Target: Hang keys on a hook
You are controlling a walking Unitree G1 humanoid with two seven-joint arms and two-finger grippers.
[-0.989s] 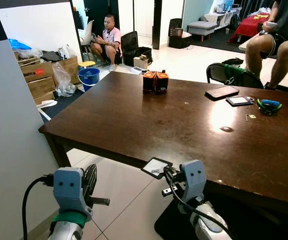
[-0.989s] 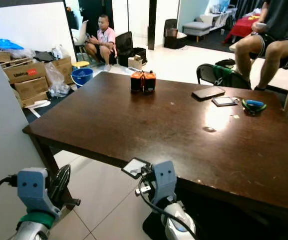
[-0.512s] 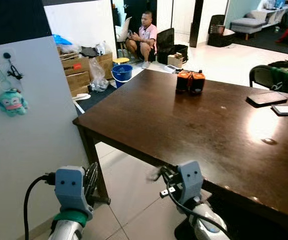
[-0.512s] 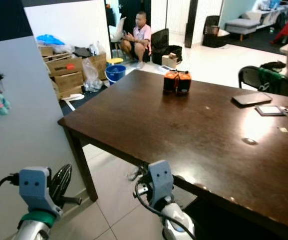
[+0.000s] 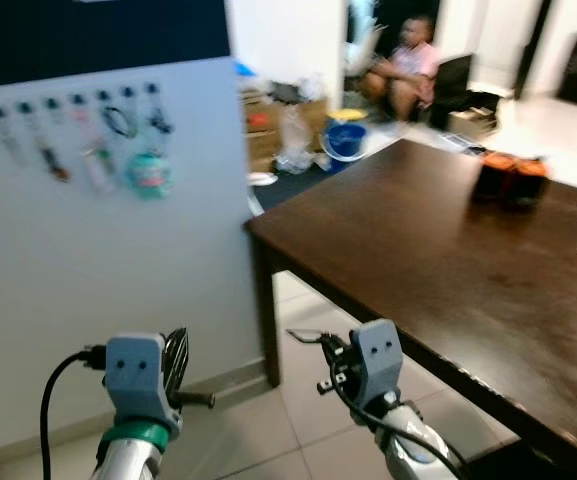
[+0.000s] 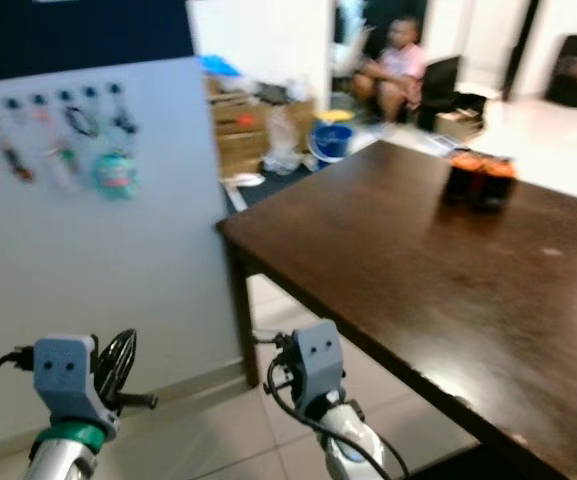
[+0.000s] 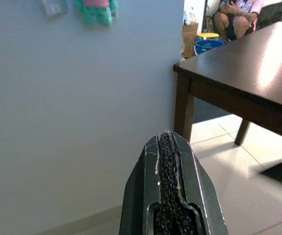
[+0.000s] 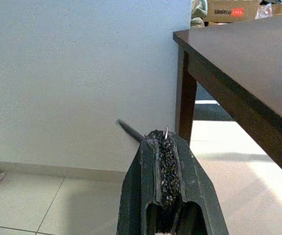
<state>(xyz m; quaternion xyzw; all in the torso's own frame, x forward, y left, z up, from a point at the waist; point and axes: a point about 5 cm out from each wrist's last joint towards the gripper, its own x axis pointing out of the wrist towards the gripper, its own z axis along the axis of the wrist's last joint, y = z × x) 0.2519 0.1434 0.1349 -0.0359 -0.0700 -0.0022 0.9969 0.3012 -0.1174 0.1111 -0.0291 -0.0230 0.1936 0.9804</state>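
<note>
Gripped in the shut right pincer (image 8: 162,138): the keys (image 8: 129,130), with a thin dark sliver jutting sideways from the tips and a small metal point poking up between the pads. Held low and out front, above pale floor tiles (image 5: 298,440), near the tabletop's (image 5: 448,260) front corner and its dark leg (image 5: 265,310). Ahead and to the left, well apart from that pincer and much higher: a row of hooks (image 5: 73,98) along the top of a white panel (image 5: 88,260), most of them already carrying small hanging things, blurred beyond telling, plus a teal plush toy (image 5: 148,172) dangling under the right end of the row. Nothing between pincer and panel but open air over the floor. Left pincer (image 7: 166,139) pressed shut on nothing, raised beside the right one, pointing at the bare lower part of the panel. On the far side of the tabletop, a pair of orange-and-black objects (image 5: 508,178). Past the panel's edge, cardboard boxes (image 5: 268,125), plastic bags and a blue bucket (image 5: 345,140) on the floor, and a person (image 5: 408,65) seated beyond them.
</note>
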